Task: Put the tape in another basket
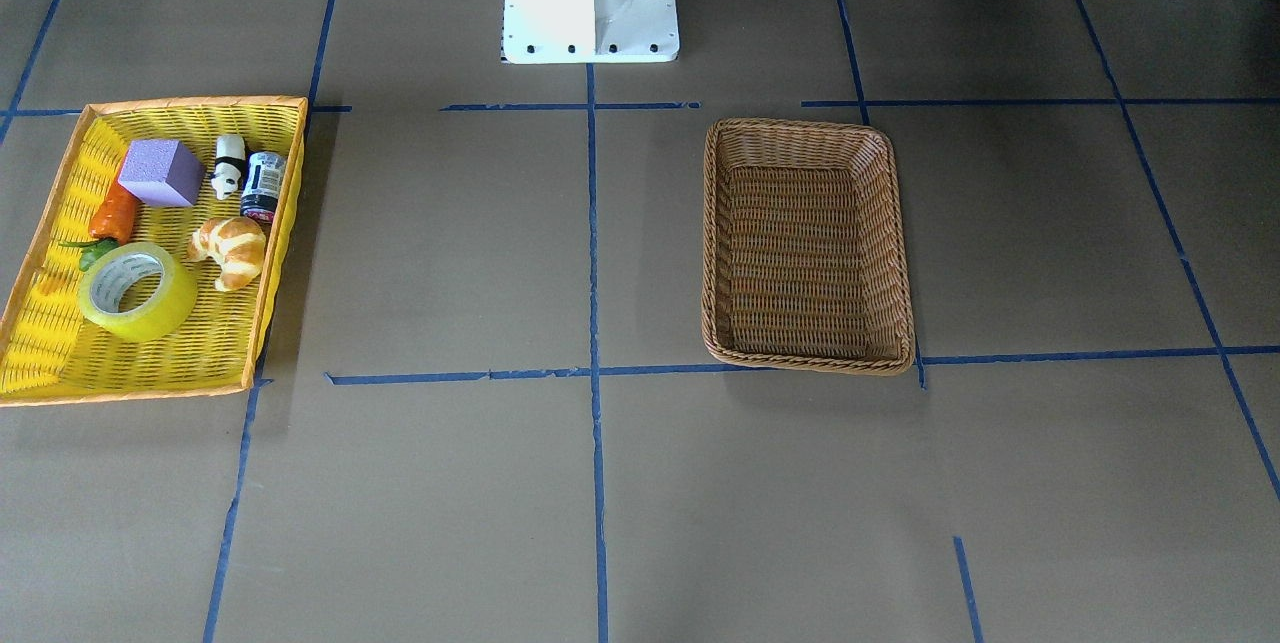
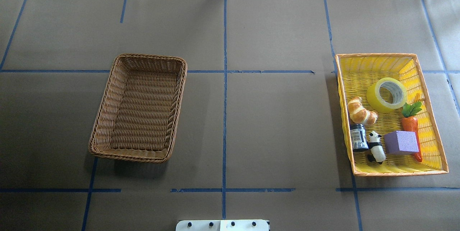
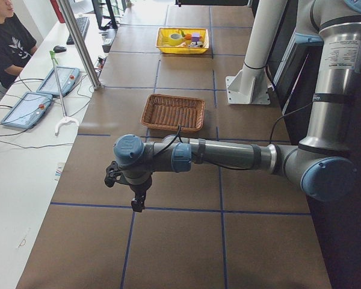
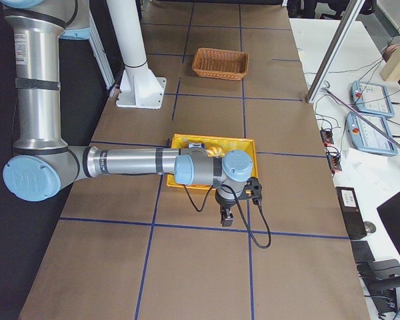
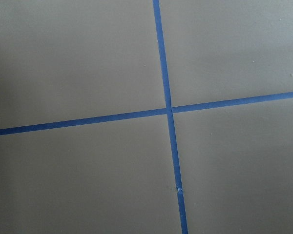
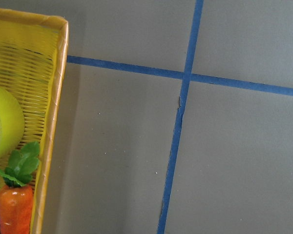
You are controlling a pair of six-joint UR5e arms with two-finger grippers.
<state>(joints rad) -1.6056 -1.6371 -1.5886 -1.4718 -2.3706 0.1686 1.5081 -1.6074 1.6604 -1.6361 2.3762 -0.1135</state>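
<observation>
At right-wrist view's edge, tape [image 6: 5, 122] is cropped.

Tape [image 2: 387, 95] in flat basket [image 2: 375, 55], robot's right, beside croissant [image 2: 361, 111] and carrot [image 2: 410, 125]; wicker basket [image 2: 152, 57] well apart, leftward.

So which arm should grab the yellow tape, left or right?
Probably the right. The tape lies in the yellow basket on the robot's right, and the right gripper hangs just beside that basket. The left gripper is far off, past the wicker basket.
</observation>
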